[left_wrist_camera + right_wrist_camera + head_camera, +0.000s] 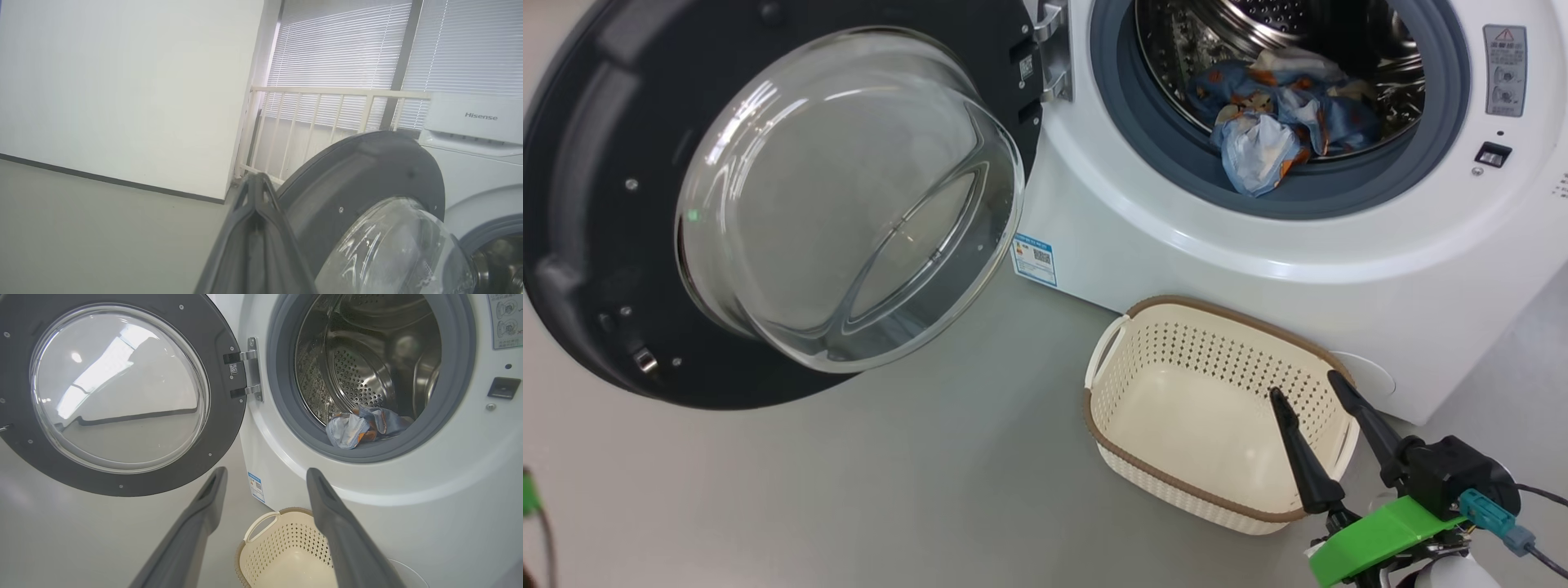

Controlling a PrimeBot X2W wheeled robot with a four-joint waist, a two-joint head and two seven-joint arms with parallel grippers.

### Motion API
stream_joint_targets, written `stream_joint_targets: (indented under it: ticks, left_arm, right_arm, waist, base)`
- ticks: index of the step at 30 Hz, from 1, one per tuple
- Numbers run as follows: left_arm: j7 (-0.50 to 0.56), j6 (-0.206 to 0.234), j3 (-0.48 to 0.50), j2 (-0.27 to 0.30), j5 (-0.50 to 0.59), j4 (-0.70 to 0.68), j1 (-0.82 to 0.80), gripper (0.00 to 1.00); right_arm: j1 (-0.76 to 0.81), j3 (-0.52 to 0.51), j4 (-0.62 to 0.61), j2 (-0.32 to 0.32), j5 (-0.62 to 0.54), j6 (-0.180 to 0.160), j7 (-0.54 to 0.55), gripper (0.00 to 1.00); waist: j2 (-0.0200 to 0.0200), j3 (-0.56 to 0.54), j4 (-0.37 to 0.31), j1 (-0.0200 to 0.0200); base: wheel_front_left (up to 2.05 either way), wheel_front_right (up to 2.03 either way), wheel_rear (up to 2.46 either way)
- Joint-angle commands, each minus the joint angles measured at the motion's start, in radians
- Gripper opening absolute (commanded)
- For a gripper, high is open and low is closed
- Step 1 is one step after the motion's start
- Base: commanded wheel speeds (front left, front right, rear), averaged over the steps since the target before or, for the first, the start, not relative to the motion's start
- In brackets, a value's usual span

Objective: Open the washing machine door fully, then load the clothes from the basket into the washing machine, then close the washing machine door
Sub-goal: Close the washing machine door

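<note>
Crumpled blue clothes [1278, 110] inside steel drum [1250, 24]

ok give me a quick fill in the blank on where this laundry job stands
1. The clothes lie in the ____ of the washing machine.
2. The basket is ____.
3. The washing machine door stands ____.
4. The left gripper has its jaws ____.
Missing words: drum; empty; open; shut.
</note>
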Motion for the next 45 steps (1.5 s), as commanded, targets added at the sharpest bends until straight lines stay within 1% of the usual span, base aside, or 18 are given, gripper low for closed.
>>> stream_joint_targets:
  ticks: [1,3,6,9,10,12,14,15,18,24,28,31,35,45]
  left_arm:
    - [0.004,-0.003,0.021,0.082,-0.058,0.006,-0.071,0.0]
    - [0.026,-0.003,0.018,0.137,-0.17,0.049,-0.135,0.0]
    - [0.077,-0.003,0.006,0.227,-0.302,0.115,-0.217,0.0]
    - [0.159,-0.003,-0.012,0.305,-0.438,0.194,-0.291,0.0]
    - [0.159,-0.003,-0.012,0.305,-0.438,0.194,-0.291,0.0]
    - [0.233,-0.003,-0.026,0.344,-0.537,0.248,-0.338,0.0]
    - [0.29,-0.003,-0.04,0.389,-0.595,0.305,-0.375,0.0]
    - [0.325,-0.003,-0.049,0.4,-0.629,0.329,-0.39,0.0]
    - [0.414,-0.003,-0.084,0.443,-0.683,0.393,-0.424,0.0]
    - [0.612,-0.003,-0.131,0.476,-0.793,0.504,-0.478,0.0]
    - [0.696,-0.003,-0.143,0.487,-0.841,0.541,-0.497,0.0]
    - [0.723,-0.003,-0.149,0.492,-0.859,0.546,-0.498,0.0]
    - [0.757,-0.003,-0.17,0.483,-0.878,0.542,-0.498,0.0]
    - [0.831,-0.003,-0.202,0.482,-0.913,0.518,-0.486,0.0]
  right_arm:
    - [-0.002,0.009,-0.03,-0.01,-0.011,0.007,-0.008,1.0]
    - [-0.006,0.009,-0.033,-0.013,-0.013,0.007,-0.008,1.0]
    - [-0.014,0.011,-0.036,-0.02,-0.015,0.007,-0.008,1.0]
    - [-0.023,0.013,-0.038,-0.024,-0.016,0.007,-0.008,1.0]
    - [-0.023,0.013,-0.038,-0.024,-0.016,0.007,-0.008,1.0]
    - [-0.028,0.012,-0.038,-0.027,-0.017,0.007,-0.008,1.0]
    - [-0.033,0.012,-0.039,-0.03,-0.018,0.007,-0.008,1.0]
    - [-0.035,0.012,-0.04,-0.031,-0.018,0.007,-0.008,1.0]
    - [-0.039,0.01,-0.042,-0.038,-0.019,0.007,-0.008,1.0]
    - [-0.043,0.009,-0.044,-0.055,-0.022,0.007,-0.008,1.0]
    - [-0.046,0.01,-0.05,-0.069,-0.022,0.007,-0.008,1.0]
    - [-0.048,0.011,-0.052,-0.077,-0.023,0.007,-0.008,1.0]
    - [-0.052,0.012,-0.052,-0.083,-0.025,0.007,-0.008,1.0]
    - [-0.061,0.015,-0.049,-0.081,-0.027,0.007,-0.008,1.0]
  waist:
    - [-0.0001,0.013,-0.003,0.0]
    - [-0.0001,0.028,-0.009,0.0]
    - [-0.0001,0.047,-0.017,0.0]
    - [-0.0001,0.063,-0.024,0.0]
    - [-0.0001,0.063,-0.024,0.0]
    - [-0.0001,0.072,-0.026,0.0]
    - [-0.0001,0.082,-0.028,0.0]
    - [-0.0001,0.087,-0.029,0.0]
    - [-0.0001,0.1,-0.03,0.0]
    - [-0.0001,0.125,-0.032,0.0]
    - [-0.0001,0.141,-0.035,0.0]
    - [-0.0001,0.15,-0.037,0.0]
    - [-0.0001,0.159,-0.039,0.0]
    - [-0.0001,0.158,-0.044,0.0]
  base:
    - [0.0,0.0,0.0]
    - [0.0,0.0,0.0]
    - [0.0,0.0,0.0]
    - [0.0,0.0,0.0]
    - [0.0,0.0,0.0]
    - [0.0,0.0,0.0]
    - [0.0,0.0,0.0]
    - [0.0,0.0,0.0]
    - [0.0,0.0,0.0]
    - [0.0,0.0,0.0]
    - [0.0,0.0,0.0]
    - [0.0,0.0,0.0]
    - [0.0,0.0,0.0]
    - [0.0,0.0,0.0]
